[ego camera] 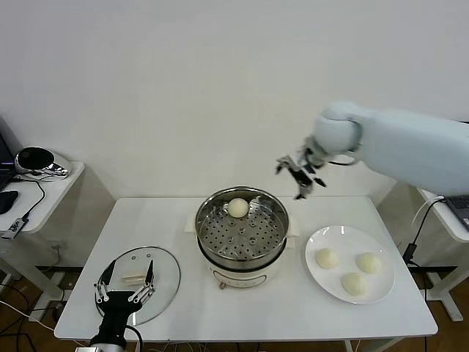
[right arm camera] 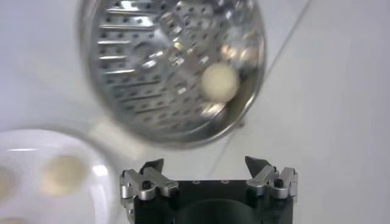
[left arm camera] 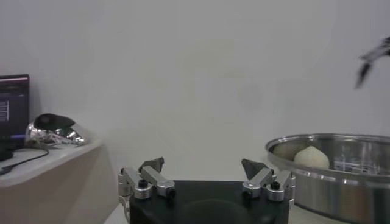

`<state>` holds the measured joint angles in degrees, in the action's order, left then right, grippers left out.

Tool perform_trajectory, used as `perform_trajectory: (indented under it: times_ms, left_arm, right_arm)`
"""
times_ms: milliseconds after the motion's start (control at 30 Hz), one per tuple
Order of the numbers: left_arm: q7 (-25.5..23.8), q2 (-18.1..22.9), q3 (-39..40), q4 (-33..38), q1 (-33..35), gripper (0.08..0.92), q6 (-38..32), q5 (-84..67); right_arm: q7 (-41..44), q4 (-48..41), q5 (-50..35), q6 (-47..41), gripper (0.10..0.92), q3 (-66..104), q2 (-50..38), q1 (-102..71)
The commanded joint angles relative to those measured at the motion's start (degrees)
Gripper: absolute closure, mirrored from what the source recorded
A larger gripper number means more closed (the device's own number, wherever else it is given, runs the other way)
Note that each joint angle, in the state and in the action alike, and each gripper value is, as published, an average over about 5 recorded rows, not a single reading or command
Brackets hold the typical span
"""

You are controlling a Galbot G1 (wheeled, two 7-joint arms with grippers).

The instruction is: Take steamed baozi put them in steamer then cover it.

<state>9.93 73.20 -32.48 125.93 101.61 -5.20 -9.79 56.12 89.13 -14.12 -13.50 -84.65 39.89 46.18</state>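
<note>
The steel steamer [ego camera: 275,238] stands mid-table on its white base. One baozi [ego camera: 237,207] lies on its perforated tray at the far side; it also shows in the right wrist view [right arm camera: 219,82] and the left wrist view [left arm camera: 311,157]. Three baozi [ego camera: 327,258] [ego camera: 368,262] [ego camera: 354,283] lie on the white plate [ego camera: 328,236] to the right. The glass cover [ego camera: 167,270] with its cream handle [ego camera: 133,278] lies flat at the front left. My right gripper [ego camera: 299,174] is open and empty, high above the steamer's far right rim. My left gripper [ego camera: 130,275] is open over the cover.
A side table [ego camera: 51,192] with a shiny device [ego camera: 37,160] and cables stands to the left. A second desk edge [ego camera: 448,213] shows at the right. A white wall rises behind the table.
</note>
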Motion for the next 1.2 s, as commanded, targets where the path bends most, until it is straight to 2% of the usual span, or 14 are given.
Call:
perform_trajectory:
  times_ms: [33,300,633,900,1200]
  left_arm:
    - [0.0,-0.1,0.1,0.0,-0.5,0.177,0.2,0.0]
    - [0.0,0.3,-0.4,-0.4,-0.4,0.177,0.4,0.2]
    - [0.1,1.2,-1.1,0.2,1.1,0.177,0.3,0.7]
    - [0.1,1.5,-2.0,0.5,1.9,0.177,0.3,0.8]
    - [0.1,1.7,-2.0,0.2,2.0,0.177,0.1,0.8]
  right_arm:
    - [1.0,10.0,-0.4,-9.0,0.203,-3.6,-14.9,0.7]
    - [1.4,4.4,8.0,-4.7,0.203,8.8,-15.8,-18.5]
    - [-0.7,-7.3,15.5,-3.0,0.203,24.3,-9.3,-37.7]
    - [-1.6,-13.3,16.4,-1.9,0.203,27.7,-2.6,-42.1]
    - [-1.2,-15.2,17.1,-2.0,0.206,28.0,0.4,-43.6]
